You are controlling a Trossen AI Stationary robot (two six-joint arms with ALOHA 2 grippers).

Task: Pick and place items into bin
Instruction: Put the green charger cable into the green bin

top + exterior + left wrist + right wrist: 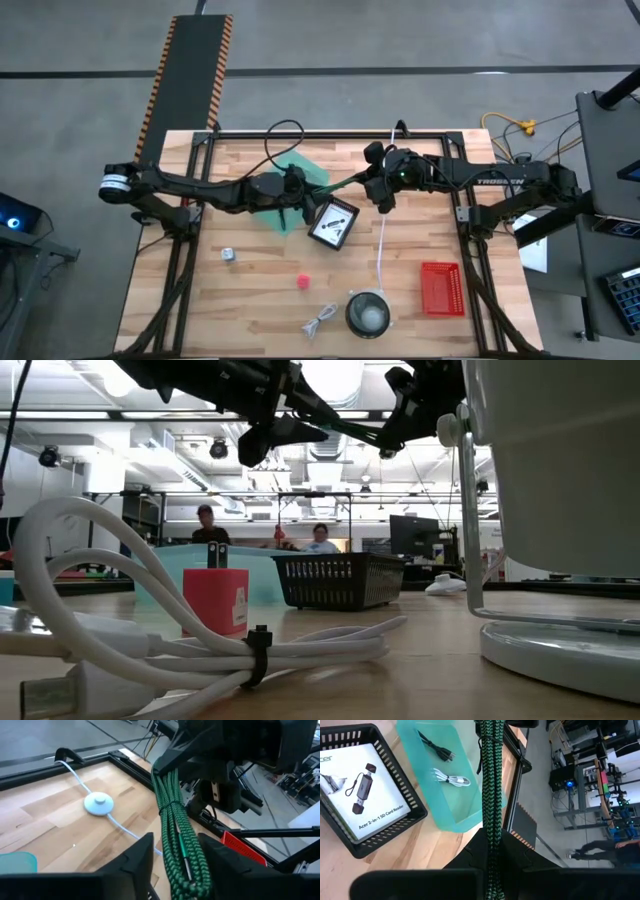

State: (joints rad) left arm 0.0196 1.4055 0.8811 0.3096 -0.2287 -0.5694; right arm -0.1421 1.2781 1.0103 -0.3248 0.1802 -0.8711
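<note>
Braided cord is dark green with lighter green flecks. The tub is see-through teal, with one black cable and one white cable inside. Black mesh basket, red basket, pink charger block, light wood-grain surface.

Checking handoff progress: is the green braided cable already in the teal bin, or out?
Out. The green braided cable hangs stretched between the right claw and left claw, above the teal bin.
</note>
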